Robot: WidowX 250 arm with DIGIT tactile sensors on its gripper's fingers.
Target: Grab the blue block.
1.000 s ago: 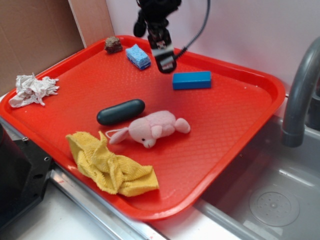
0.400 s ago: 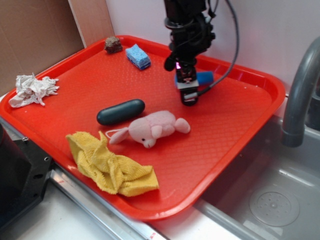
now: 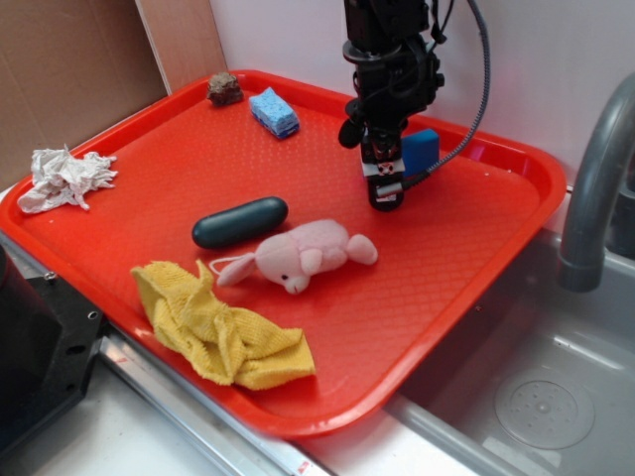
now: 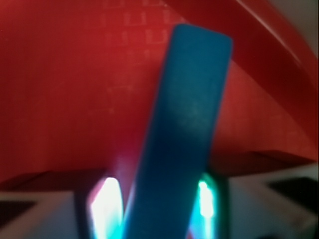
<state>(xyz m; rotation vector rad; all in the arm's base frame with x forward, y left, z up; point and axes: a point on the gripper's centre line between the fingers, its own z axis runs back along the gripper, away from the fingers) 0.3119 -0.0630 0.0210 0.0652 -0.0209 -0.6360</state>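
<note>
The fingers (image 3: 385,194) pinch the blue block (image 4: 184,129), apparently raised off the red tray (image 3: 466,258).

Arm drops in from the far edge, wrist pitched steeply down, cable looping off its right side. End effector (image 3: 385,188) sits low over the far-right area, fingers (image 4: 105,206) clamped on both sides of the blue block (image 4: 187,124).
</note>
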